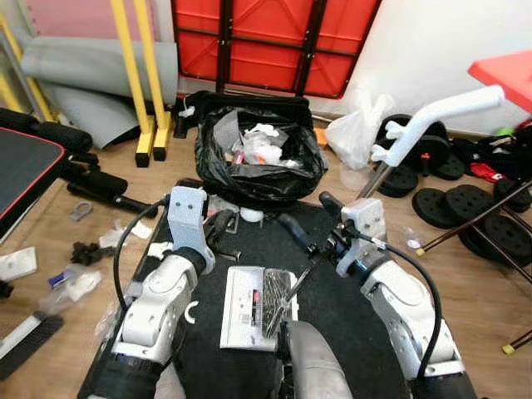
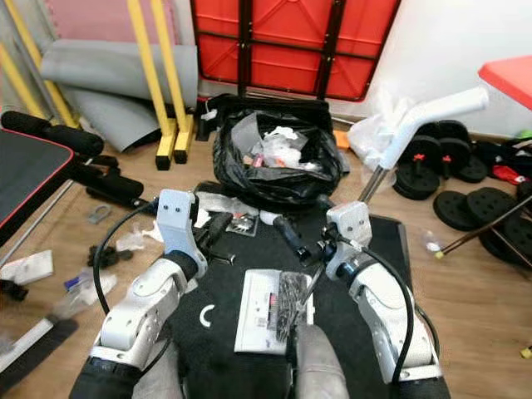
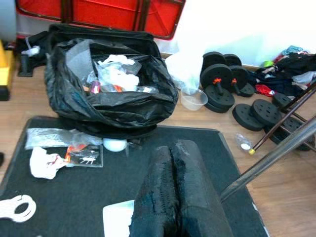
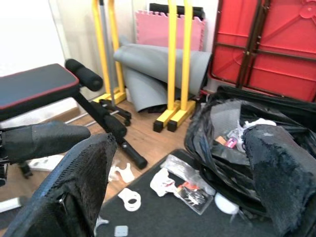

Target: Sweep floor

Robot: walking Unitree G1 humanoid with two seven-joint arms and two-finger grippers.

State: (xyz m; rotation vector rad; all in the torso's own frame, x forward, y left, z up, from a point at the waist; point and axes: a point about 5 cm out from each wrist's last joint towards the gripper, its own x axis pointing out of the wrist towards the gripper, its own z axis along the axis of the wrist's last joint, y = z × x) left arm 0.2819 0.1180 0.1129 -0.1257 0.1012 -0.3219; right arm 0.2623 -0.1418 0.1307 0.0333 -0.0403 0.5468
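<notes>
Jaws on the left gripper point(image 3: 173, 192) are pressed together on nothing, while the right gripper point(image 4: 177, 182) has its jaws spread wide, both hovering over the black mat point(image 1: 332, 307). Beyond the mat's far edge, a black trash bag point(image 1: 258, 179) gapes open, holding crumpled white paper and wrappers. More scraps point(image 3: 47, 162) litter the mat and wooden floor point(image 1: 465, 291) beside it.

Ahead: stuffed black rubbish bag point(image 1: 259, 162) blocks the mat's point(image 1: 332, 291) far edge.
Right: weight plates point(image 1: 449, 204) crowd the floor.
</notes>
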